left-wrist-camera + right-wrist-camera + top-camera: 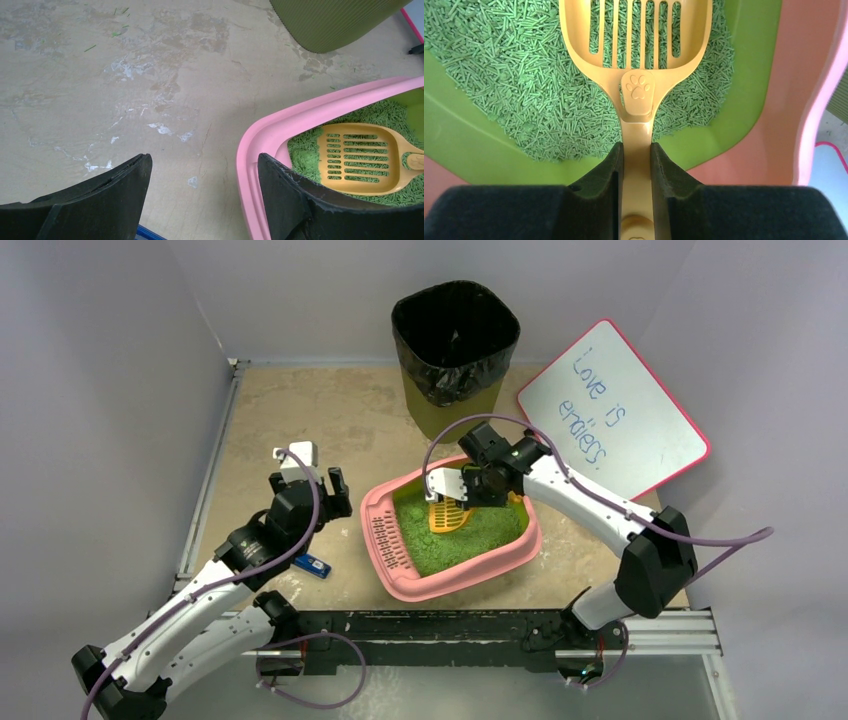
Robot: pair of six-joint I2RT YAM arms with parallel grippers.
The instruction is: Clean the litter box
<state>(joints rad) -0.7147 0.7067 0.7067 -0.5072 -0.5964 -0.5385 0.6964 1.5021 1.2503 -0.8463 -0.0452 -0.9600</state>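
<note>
The pink litter box (490, 570) with green litter (455, 540) sits mid-table, its slotted lip at the left end. My right gripper (637, 147) is shut on the handle of a yellow slotted scoop (639, 45), whose head is held above the litter; the scoop also shows in the top view (448, 515) and in the left wrist view (362, 157). My left gripper (330, 485) is open and empty, just left of the box. In the left wrist view (205, 167) its right finger is over the pink rim (270, 135).
A tall olive bin (455, 350) with a black bag stands behind the box. A whiteboard (615, 410) with a pink frame leans at the back right. A small blue object (314, 565) lies on the table near the left arm.
</note>
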